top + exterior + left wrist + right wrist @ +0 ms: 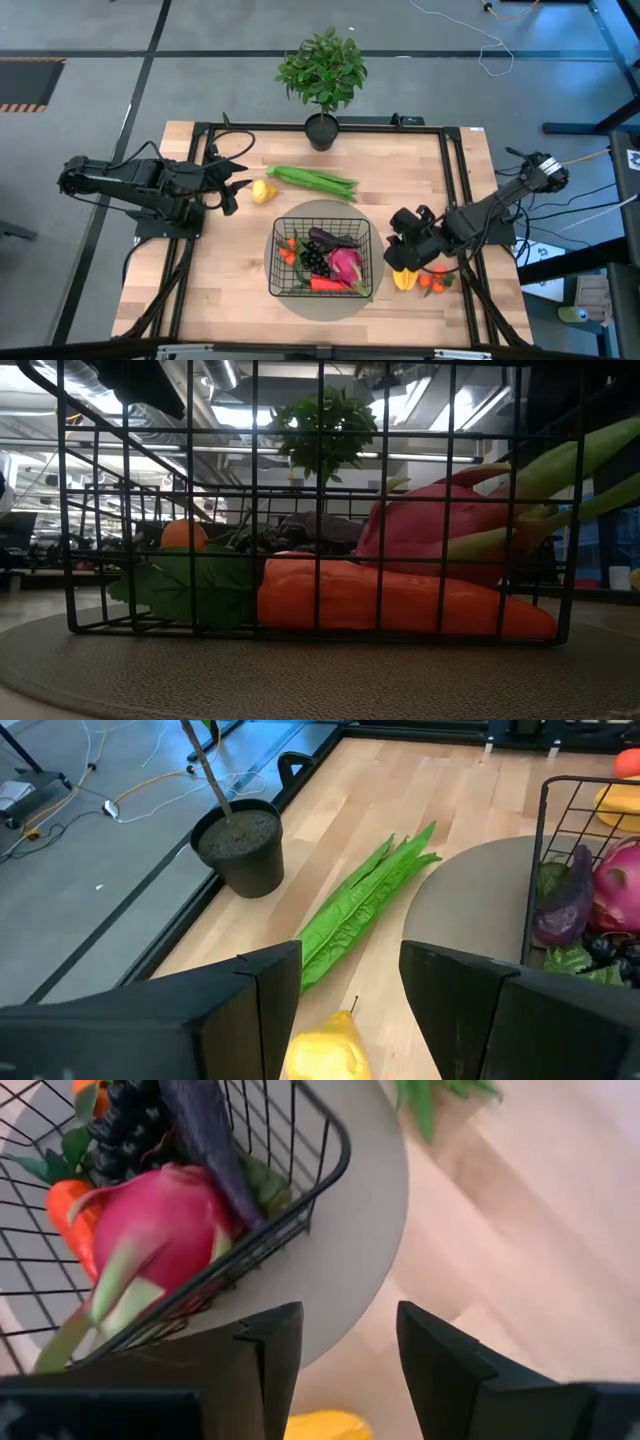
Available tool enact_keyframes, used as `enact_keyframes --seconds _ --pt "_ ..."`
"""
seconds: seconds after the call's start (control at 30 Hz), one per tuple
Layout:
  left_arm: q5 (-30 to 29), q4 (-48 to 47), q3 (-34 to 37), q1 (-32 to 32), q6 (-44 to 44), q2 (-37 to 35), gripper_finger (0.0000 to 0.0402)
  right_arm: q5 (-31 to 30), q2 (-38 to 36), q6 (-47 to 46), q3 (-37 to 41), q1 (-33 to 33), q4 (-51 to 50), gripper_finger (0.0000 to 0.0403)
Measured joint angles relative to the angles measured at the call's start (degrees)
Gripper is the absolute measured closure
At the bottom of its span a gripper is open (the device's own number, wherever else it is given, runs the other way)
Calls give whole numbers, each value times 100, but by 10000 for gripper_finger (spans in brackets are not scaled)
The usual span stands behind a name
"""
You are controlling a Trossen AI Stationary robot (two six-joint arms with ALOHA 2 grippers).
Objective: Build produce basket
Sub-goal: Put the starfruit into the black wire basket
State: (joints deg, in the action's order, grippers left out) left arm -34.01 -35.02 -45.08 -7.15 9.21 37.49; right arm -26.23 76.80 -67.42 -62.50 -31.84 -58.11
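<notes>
High view: the rectangular black wire-mesh basket (322, 259) sits on a round grey mat (325, 305) on the wooden table (230, 280). It holds a pink dragon fruit (346, 265), black grapes (313, 260) and a purple eggplant (330, 238). The left gripper (238, 184) is released, empty, just beside the yellow pear (264, 191). Long green leaves (313, 180) lie near the potted plant (322, 75). The right gripper (398, 240) is released, above the yellow-orange star fruit.

Low view: an orange carrot (400, 605) lies against the basket's front wall.
</notes>
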Motion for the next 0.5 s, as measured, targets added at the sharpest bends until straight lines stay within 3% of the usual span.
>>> enact_keyframes --seconds 0.5 --pt "3 -1 0 -1 278 1 241 -185 691 -1928 0 -489 -26 250"
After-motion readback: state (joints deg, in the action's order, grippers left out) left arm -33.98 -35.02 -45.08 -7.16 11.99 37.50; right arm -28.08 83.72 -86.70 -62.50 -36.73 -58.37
